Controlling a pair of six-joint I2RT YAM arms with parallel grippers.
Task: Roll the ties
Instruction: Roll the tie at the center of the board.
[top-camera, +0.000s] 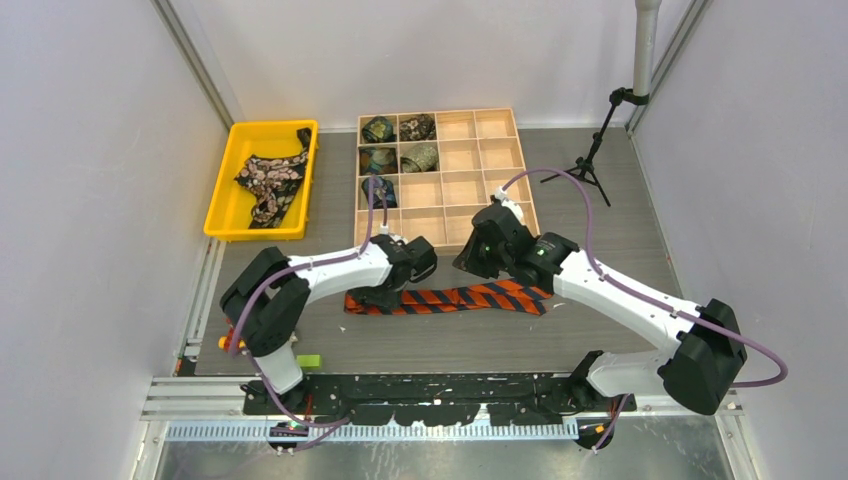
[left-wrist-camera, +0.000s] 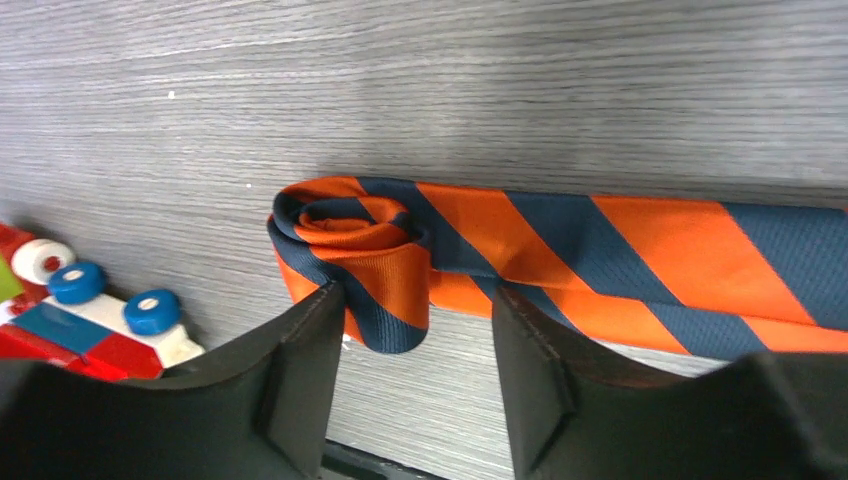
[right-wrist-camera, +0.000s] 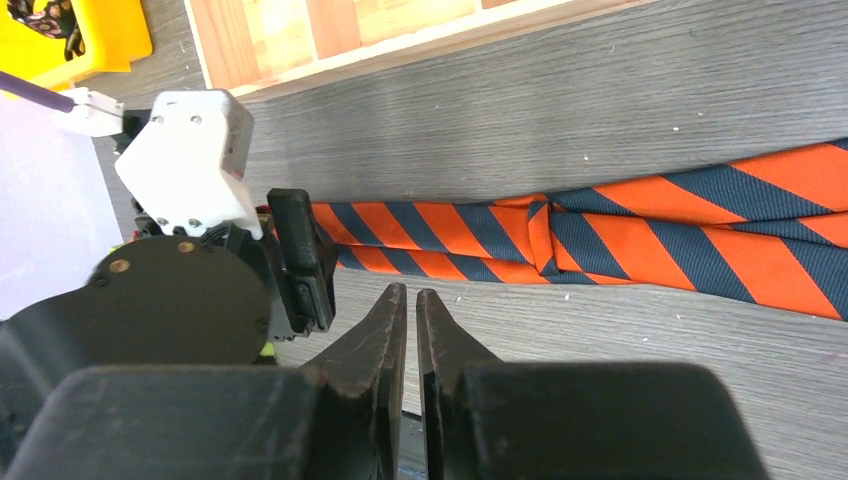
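Observation:
An orange-and-navy striped tie (top-camera: 455, 298) lies flat across the table in front of both arms. Its left end is wound into a small loose roll (left-wrist-camera: 350, 245). My left gripper (left-wrist-camera: 415, 310) stands open around the near side of that roll, the left finger (left-wrist-camera: 310, 335) touching its edge and the right finger (left-wrist-camera: 525, 340) over the flat band. My right gripper (right-wrist-camera: 411, 295) hovers shut and empty just short of the tie's middle (right-wrist-camera: 600, 230). In a yellow tray (top-camera: 228, 215) lies a black flowered tie (top-camera: 268, 178). Several rolled ties (top-camera: 418, 158) fill cells of a wooden grid box (top-camera: 470, 185).
Coloured toy blocks (left-wrist-camera: 90, 310) sit left of the left gripper, and a green block (top-camera: 308, 360) lies by the left arm's base. A small black tripod (top-camera: 590, 165) stands at the back right. The left gripper's body (right-wrist-camera: 200, 250) is close beside my right fingers.

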